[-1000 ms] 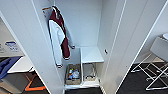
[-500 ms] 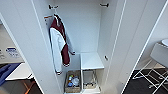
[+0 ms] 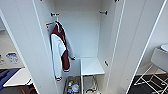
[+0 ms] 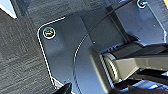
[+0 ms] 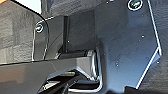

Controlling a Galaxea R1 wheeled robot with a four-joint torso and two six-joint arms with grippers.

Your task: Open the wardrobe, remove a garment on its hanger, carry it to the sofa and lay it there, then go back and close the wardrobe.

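both jaws open, wardrobe (image 3: 140,37) open, maroon jacket (image 3: 60,50) hanging inside

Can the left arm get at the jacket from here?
Probably yes for access: the wardrobe stands open and the jacket hangs at the left of the rail with nothing in front of it. The left wrist camera looks down at dark carpet, so the arm seems lowered and would need raising first.

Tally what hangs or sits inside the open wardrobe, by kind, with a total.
Varsity jacket, maroon with white sleeves, hanging at the left: 1
White shelf, low on the right: 1
Bins of small items on the wardrobe floor, contents too blurred to count: 2
Total: 4
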